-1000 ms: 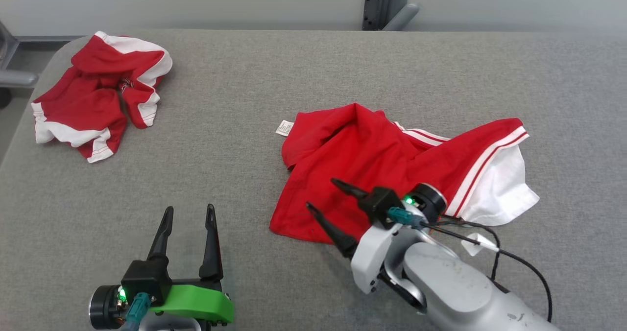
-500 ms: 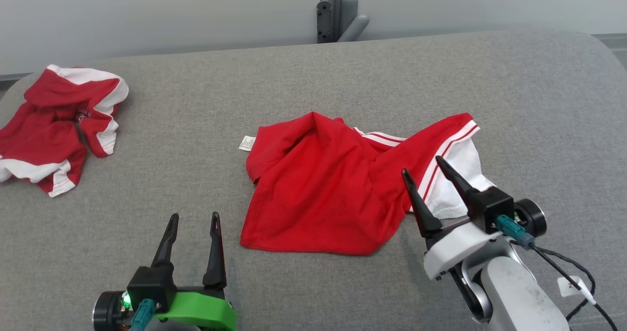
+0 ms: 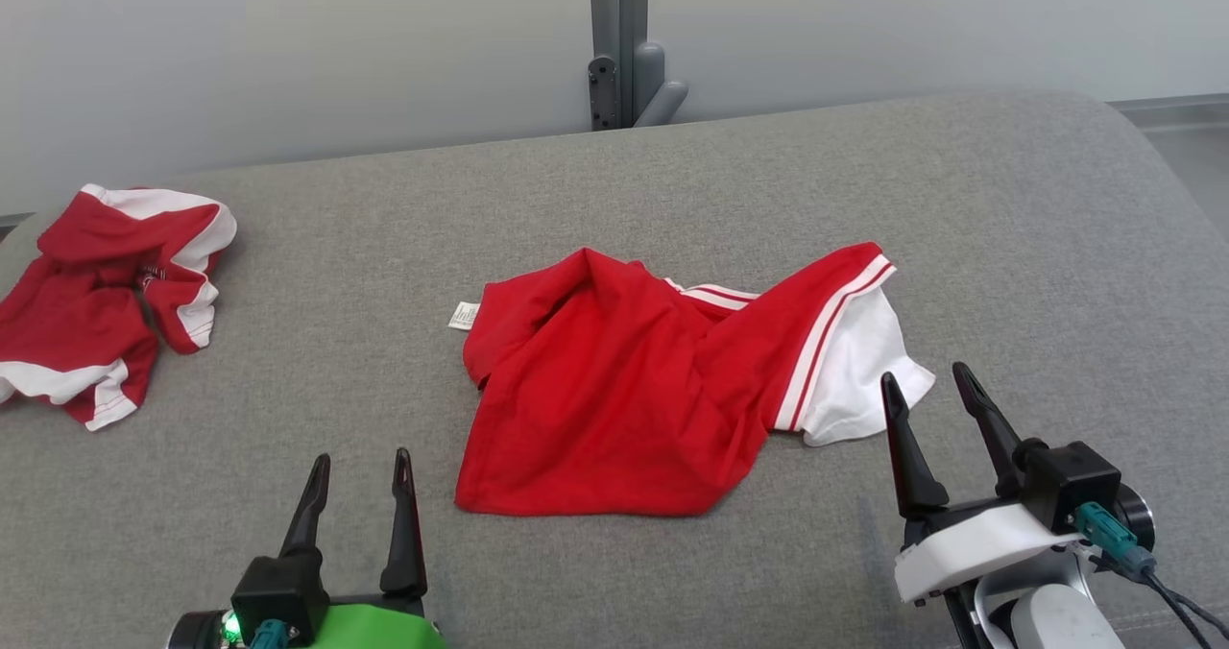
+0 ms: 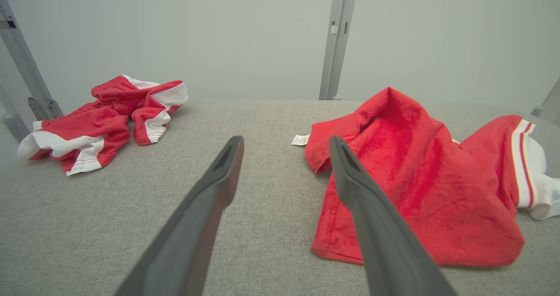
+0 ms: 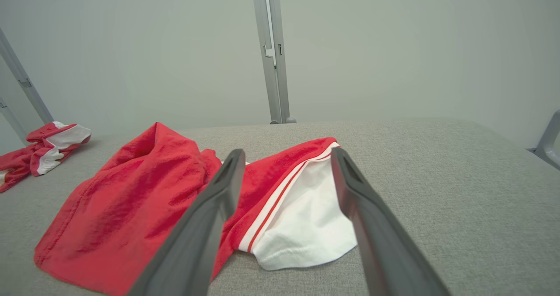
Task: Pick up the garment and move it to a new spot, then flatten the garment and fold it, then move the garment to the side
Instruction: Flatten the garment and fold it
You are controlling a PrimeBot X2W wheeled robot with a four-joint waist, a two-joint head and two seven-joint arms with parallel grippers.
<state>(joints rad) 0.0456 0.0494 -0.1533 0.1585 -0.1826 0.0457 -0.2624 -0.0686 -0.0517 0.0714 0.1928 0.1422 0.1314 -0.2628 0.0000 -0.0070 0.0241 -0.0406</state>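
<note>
A red garment [image 3: 634, 390] with white panels and stripes lies crumpled in the middle of the grey padded table [image 3: 614, 198]; it also shows in the left wrist view [image 4: 415, 182] and the right wrist view [image 5: 153, 199]. My left gripper [image 3: 360, 457] stands open near the front edge, left of the garment, holding nothing. My right gripper [image 3: 927, 380] is open just right of the garment's white sleeve [image 3: 855, 361], empty, fingers pointing away from me.
A second red and white garment [image 3: 96, 294] lies bunched at the table's far left [image 4: 96, 121]. A grey metal post [image 3: 619, 44] stands behind the table's back edge. The table's right corner is rounded.
The head camera has turned, shifting the whole picture left. My right gripper has swung off the garment's front hem to its right side, beside the white sleeve. The left gripper stayed put.
</note>
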